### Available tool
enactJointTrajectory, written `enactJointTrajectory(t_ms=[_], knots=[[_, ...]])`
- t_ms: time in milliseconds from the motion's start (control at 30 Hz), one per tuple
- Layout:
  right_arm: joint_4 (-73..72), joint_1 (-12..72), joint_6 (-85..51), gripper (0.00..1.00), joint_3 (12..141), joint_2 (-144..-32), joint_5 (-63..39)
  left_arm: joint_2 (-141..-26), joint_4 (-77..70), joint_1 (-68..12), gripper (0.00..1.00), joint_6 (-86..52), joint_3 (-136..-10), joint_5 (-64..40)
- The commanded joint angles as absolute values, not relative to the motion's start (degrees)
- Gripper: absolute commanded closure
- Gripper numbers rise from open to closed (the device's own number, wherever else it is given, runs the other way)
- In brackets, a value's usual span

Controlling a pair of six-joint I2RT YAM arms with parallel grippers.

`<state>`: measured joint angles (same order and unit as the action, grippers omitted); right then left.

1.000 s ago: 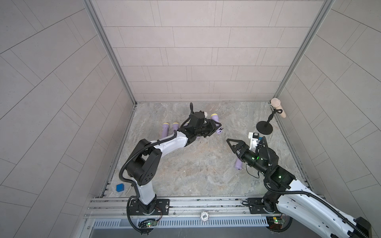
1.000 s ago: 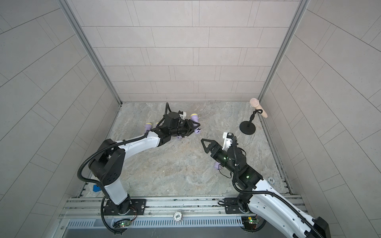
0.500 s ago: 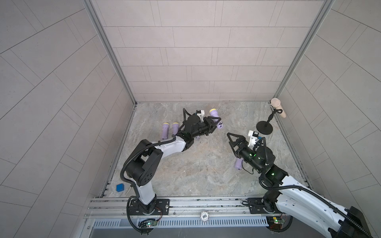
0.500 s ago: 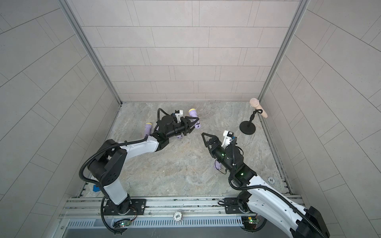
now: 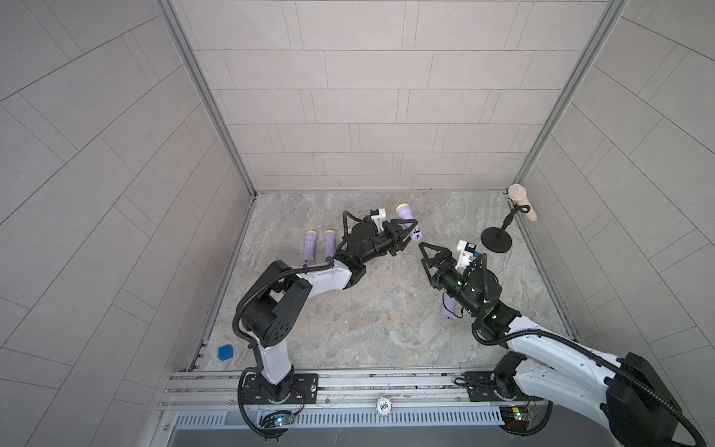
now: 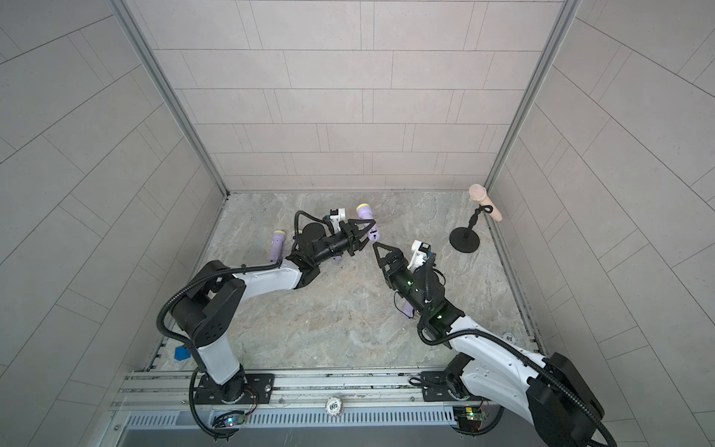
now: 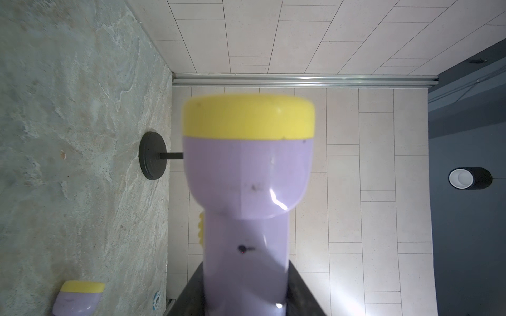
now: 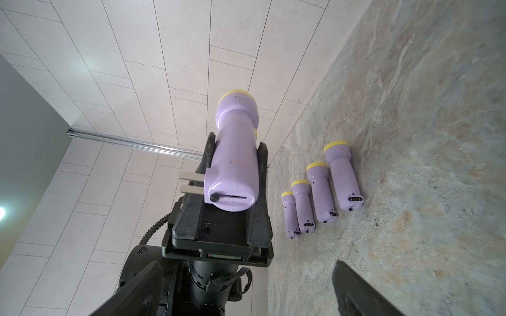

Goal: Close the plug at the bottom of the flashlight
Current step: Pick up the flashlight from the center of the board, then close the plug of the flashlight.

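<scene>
Clamping the flashlight (image 5: 403, 211), the left gripper (image 5: 411, 231) is closed; the right gripper (image 5: 424, 252) (empty) gapes wide.

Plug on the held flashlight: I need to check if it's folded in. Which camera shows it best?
The right wrist view: the flashlight base faces that camera, with the plug prongs sticking out. In both top views the plug is too small to make out. The left wrist view shows only head and body.
</scene>
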<state>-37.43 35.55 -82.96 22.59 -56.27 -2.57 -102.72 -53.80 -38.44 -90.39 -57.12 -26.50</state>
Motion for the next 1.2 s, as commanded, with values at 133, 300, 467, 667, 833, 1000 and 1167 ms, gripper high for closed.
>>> enactJointTrajectory(t_ms=[133, 300, 467, 667, 833, 1000, 1167], knots=[[-42.00, 33.88, -81.30, 0.08, 23.96, -56.00, -1.57, -103.24, -59.75, -39.44, 1.00, -93.63, -55.94, -26.17], [-45.65, 32.05, -83.03, 0.13, 23.29, -58.16, -3.01, -104.14, -62.18, -39.95, 1.00, -95.57, -56.14, -25.58], [-48.31, 31.29, -82.63, 0.18, 23.91, -60.00, -4.82, -104.53, -62.48, -40.48, 1.00, -95.98, -56.37, -25.43], [-50.96, 31.09, -82.12, 0.25, 23.64, -61.89, -5.02, -104.83, -62.91, -40.65, 1.00, -96.34, -56.44, -25.29], [-53.52, 30.96, -82.26, 0.31, 24.01, -64.04, -6.04, -105.12, -63.87, -40.84, 1.00, -97.06, -56.55, -25.23], [-55.41, 31.00, -82.04, 0.37, 23.79, -64.69, -6.42, -105.20, -64.14, -40.96, 1.00, -97.20, -56.21, -25.15], [-55.24, 30.97, -81.21, 0.41, 23.93, -64.59, -6.33, -105.69, -64.81, -41.18, 1.00, -97.73, -56.32, -25.10]])
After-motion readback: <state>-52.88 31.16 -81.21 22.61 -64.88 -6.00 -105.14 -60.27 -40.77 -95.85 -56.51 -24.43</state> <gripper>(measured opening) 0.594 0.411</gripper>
